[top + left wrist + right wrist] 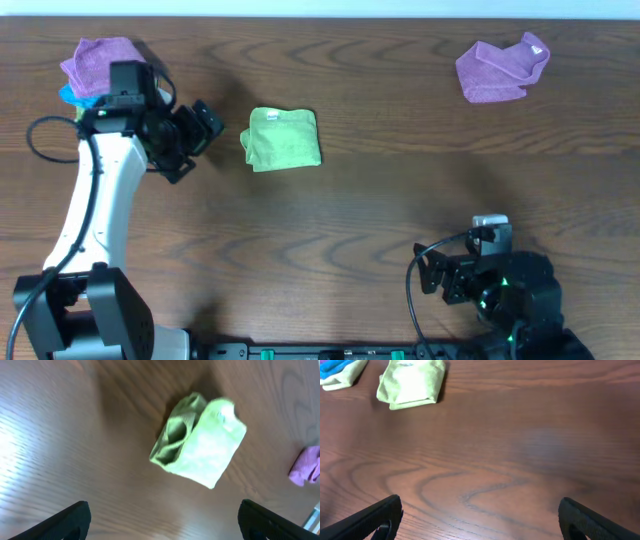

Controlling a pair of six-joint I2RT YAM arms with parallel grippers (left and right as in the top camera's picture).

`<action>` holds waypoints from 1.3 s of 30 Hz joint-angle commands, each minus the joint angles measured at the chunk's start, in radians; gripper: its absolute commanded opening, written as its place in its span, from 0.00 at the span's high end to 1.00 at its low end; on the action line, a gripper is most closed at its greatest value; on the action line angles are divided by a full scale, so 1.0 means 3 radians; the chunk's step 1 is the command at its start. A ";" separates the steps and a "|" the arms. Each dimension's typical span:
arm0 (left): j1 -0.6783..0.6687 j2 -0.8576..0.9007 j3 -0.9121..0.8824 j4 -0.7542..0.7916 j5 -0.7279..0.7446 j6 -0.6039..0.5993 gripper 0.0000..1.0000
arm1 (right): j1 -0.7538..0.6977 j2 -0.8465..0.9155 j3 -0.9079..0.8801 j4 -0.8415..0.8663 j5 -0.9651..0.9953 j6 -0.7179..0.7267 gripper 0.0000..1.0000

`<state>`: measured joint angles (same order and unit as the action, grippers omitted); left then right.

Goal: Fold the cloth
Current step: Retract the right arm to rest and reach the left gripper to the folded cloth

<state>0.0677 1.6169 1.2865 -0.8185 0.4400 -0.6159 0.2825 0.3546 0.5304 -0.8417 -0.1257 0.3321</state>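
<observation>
**Green microfibre cloth (284, 139) lies in a squared bundle, both arms empty**

Overhead: the bundle rests on the dark wood-grain table (380, 200), left of centre and toward the far edge. The black two-finger left gripper (200, 146) hovers just beside the bundle's left edge, not touching it, with its jaws spread wide and nothing held. The black right gripper (428, 272) sits well apart near the front edge, likewise wide open and empty. A crumpled purple cloth (502, 68) lies at far right. A second purple rag (100, 60) lies behind the left arm.

Left wrist: the view is blurred. The green bundle lies ahead, between the fingers (60, 522). Its looped, layered end faces the camera's left, and its smooth top carries a small tag.

Right wrist: the bundle is distant at upper left, near a blue cloth (337, 366). The wide jaws frame bare wood.

The fold looks largely complete. If the loose looped end needs tidying, the left arm is the better placed. It should pinch all the layers together at that end, lift low and press flat. When it backs away, it should keep both fingers clear so the bundle is not dragged open.
</observation>
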 commanded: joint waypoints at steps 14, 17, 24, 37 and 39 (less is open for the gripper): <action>-0.0215 -0.0097 -0.1666 0.2159 0.0456 -0.1235 0.05 | -0.0024 -0.0009 -0.0011 -0.0004 0.0081 0.0090 0.01; -0.0289 -0.0094 -0.1839 0.2478 0.0425 -0.1357 0.04 | -0.0024 -0.0009 -0.0011 -0.0004 0.0081 0.0090 0.01; -0.0504 -0.0027 -0.1965 0.2791 0.0142 -0.1537 0.05 | -0.0024 -0.0009 -0.0011 -0.0005 0.0081 0.0090 0.01; -0.0566 0.0361 -0.1965 0.3285 0.0083 -0.1792 0.03 | -0.0024 -0.0009 -0.0011 -0.0113 0.0081 0.0090 0.01; -0.0595 0.0401 -0.1965 0.3366 0.0074 -0.1818 0.03 | -0.0024 -0.0009 -0.0011 -0.0113 0.0081 0.0090 0.01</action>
<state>-0.0978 1.6882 0.7021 0.1921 0.4908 -1.1378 0.2825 0.3542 0.5282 -0.8722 -0.1112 0.3485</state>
